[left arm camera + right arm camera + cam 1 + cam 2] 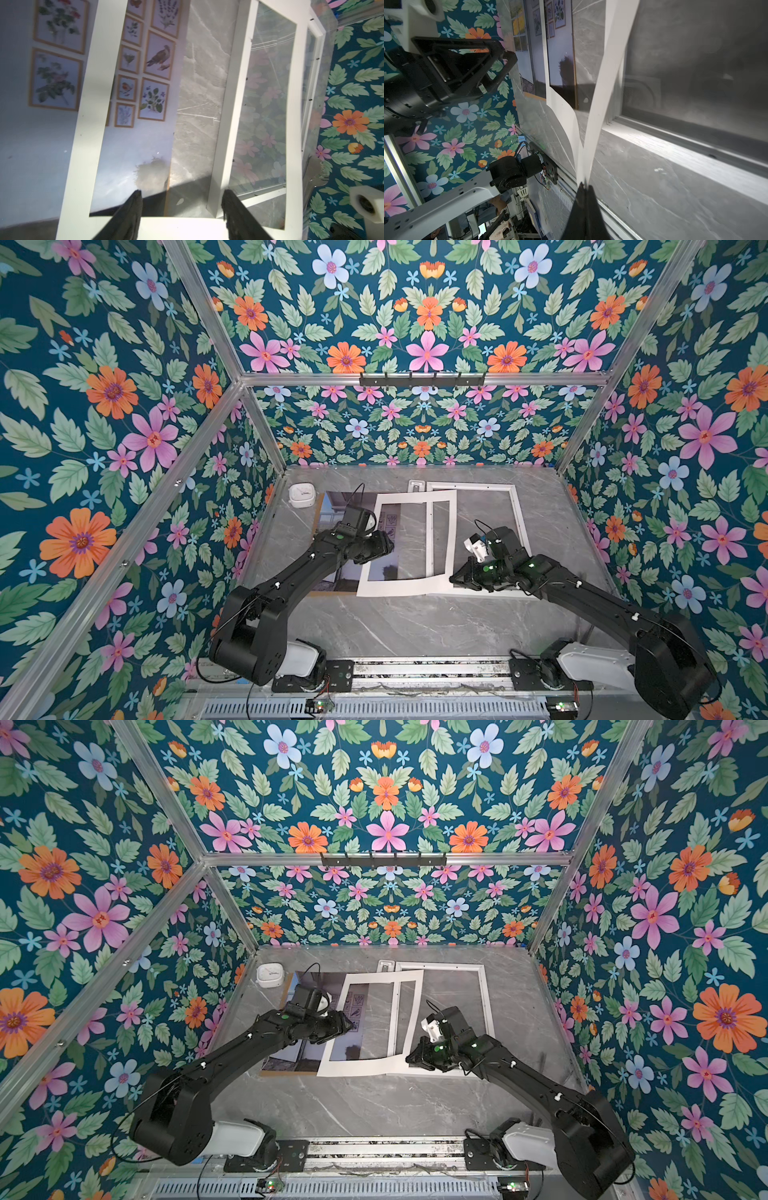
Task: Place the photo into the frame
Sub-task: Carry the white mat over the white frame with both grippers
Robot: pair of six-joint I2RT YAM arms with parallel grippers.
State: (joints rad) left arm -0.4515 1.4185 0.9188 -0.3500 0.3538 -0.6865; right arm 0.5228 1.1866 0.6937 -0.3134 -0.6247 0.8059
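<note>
The photo (332,506) (291,1058) (145,62) lies flat at the table's left on a brown backing board (332,593). A white mat border (399,587) (357,1067) (99,83) (610,62) lies askew over the photo's right part and the frame's left rail. The white frame (517,510) (486,990) (234,93) lies flat at the back right, with glass in it. My left gripper (388,547) (349,1025) (180,195) hovers open over the mat's left side. My right gripper (455,576) (409,1056) (584,185) is shut on the mat's near right corner, which curls up off the table.
A small white clock (302,494) stands at the back left, close to the photo's far corner. A small white piece (415,485) lies just left of the frame's far left corner. Flowered walls close in the table on three sides. A black hook rail (422,379) hangs on the back wall.
</note>
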